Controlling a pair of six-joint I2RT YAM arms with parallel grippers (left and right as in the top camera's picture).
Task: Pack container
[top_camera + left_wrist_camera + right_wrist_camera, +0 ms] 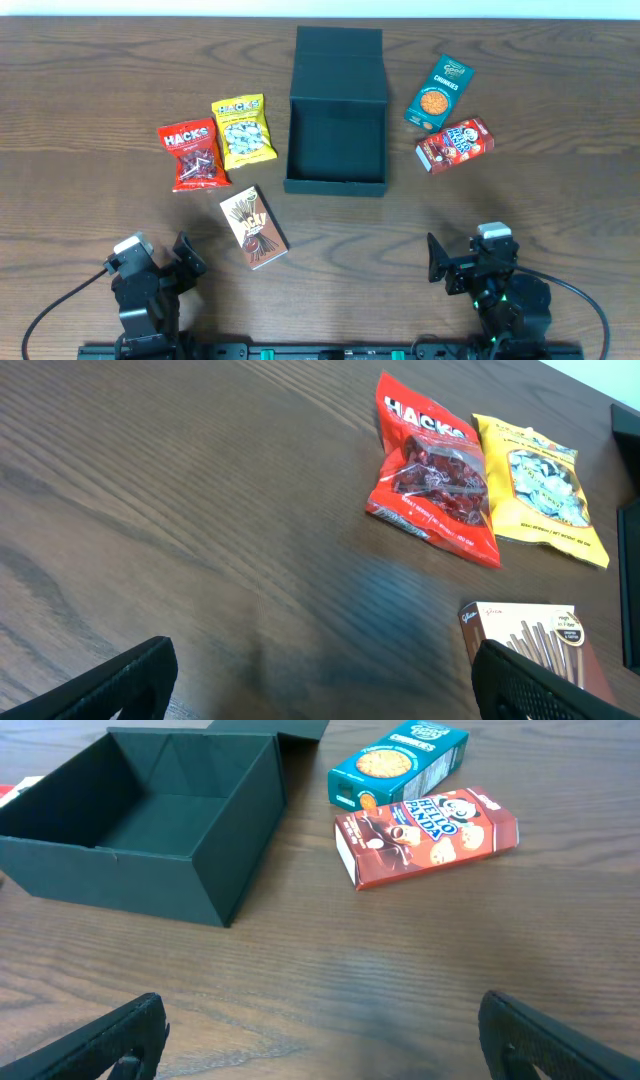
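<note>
Nearest, at the close edge of the counter (90,80), the left hand (325,685) is spread wide with nothing between its fingers; the right hand (325,1035) is likewise released and empty; both are held well short of every item, which is judged a ready stance before any pick is begun. Just beyond the left hand a brown biscuit-stick box (254,227) is laid flat and slightly askew; farther out on that side a red bag (194,154) and a yellow bag (243,131) are laid side by side, edges touching or nearly so. The container (335,186) is set mid-counter between the two groups of snacks, presumably so that it can be fed by either arm; its lid (340,60) is folded back on the far side, so the mouth is kept clear from above. Nothing is seen inside; the floor is bare, so packing is judged not yet started. To its right a red Panda box (455,144) is laid flat; just beyond it, close beside, a teal carton (439,92) is laid; all five snacks are outside the container.
</note>
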